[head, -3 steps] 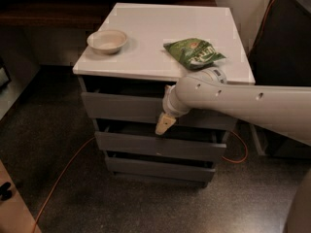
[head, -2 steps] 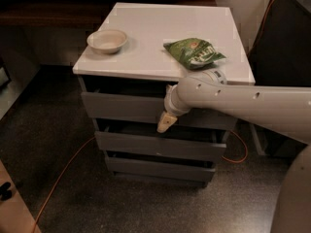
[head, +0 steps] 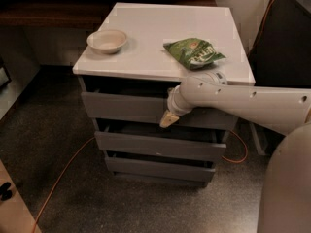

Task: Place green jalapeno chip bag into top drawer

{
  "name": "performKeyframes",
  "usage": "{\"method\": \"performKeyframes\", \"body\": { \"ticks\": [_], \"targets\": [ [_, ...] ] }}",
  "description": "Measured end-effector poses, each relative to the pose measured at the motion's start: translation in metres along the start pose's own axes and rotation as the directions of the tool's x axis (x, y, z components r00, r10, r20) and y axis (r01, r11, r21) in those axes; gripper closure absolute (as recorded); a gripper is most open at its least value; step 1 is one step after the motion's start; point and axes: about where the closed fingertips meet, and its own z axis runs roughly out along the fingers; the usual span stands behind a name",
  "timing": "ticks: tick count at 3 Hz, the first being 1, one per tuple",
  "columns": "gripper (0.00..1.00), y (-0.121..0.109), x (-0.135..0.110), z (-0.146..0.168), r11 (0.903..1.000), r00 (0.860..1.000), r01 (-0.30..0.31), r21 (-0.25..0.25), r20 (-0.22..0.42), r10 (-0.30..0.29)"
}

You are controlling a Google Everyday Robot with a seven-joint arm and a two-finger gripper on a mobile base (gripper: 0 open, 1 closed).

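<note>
The green jalapeno chip bag (head: 194, 53) lies on the white cabinet top (head: 160, 33), right of middle near the front edge. The top drawer (head: 126, 106) is the highest grey drawer under the white top; it stands slightly pulled out, with a dark gap above its front. My gripper (head: 166, 120) hangs from the white arm just in front of this drawer's front, right of its middle, below the bag. It holds nothing that I can see.
A beige round bowl (head: 107, 41) sits at the left of the cabinet top. Two narrower grey drawers (head: 155, 147) lie below. An orange cable (head: 63, 174) runs across the dark floor. A dark unit (head: 286, 47) stands to the right.
The gripper has stayed at the top drawer's front, with only a slight shift. The bag and the bowl have not moved.
</note>
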Motion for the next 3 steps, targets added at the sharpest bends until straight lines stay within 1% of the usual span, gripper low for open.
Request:
{"method": "performKeyframes", "body": {
  "ticks": [1,2,3],
  "targets": [
    [0.41,0.005,0.001,0.000,0.9996,1.000,-0.011,-0.024,-0.023,0.011],
    [0.64,0.017,-0.001,-0.009,0.9989,0.999,-0.023,-0.042,-0.034,0.021],
    [0.88,0.036,-0.006,-0.023,0.9980,0.999,-0.036,-0.052,-0.033,0.035]
  ]
}}
